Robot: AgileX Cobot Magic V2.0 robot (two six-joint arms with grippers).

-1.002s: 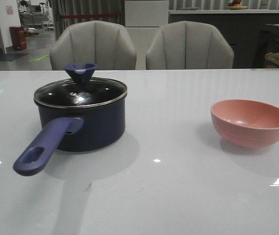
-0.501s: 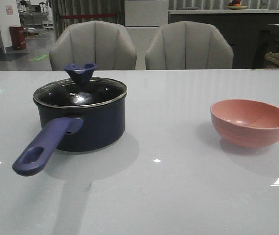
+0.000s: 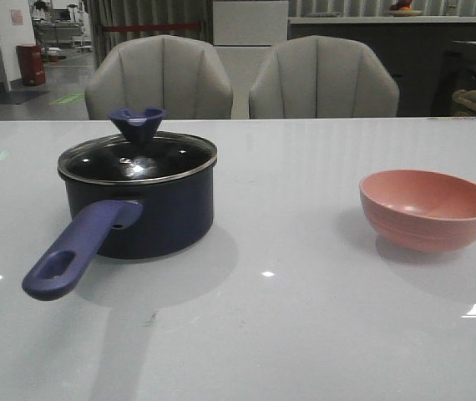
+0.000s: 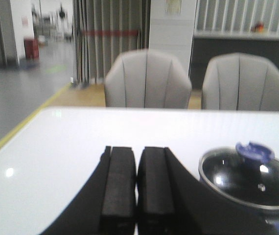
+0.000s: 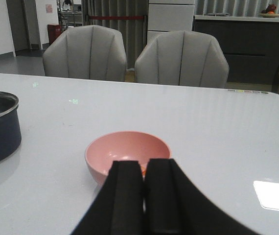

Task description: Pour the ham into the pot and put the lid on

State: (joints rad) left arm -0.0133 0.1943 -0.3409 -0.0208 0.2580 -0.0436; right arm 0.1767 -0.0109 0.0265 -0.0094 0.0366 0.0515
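On the bench, right of the lidded pot, the bowl awaits; both end effectors sit pressed together, empty; nothing poured yet.

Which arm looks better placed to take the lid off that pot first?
Probably the left. The lid sits on the pot on the table's left side, and the left end effector, shut and empty, has it close by. The right end effector faces the pink bowl.

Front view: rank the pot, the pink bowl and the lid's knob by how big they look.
1. Pot, handle included, looks largest.
2. Pink bowl, smaller; it stands about as near the camera, so the ranking seems fair.
3. Knob on the lid, clearly smallest.
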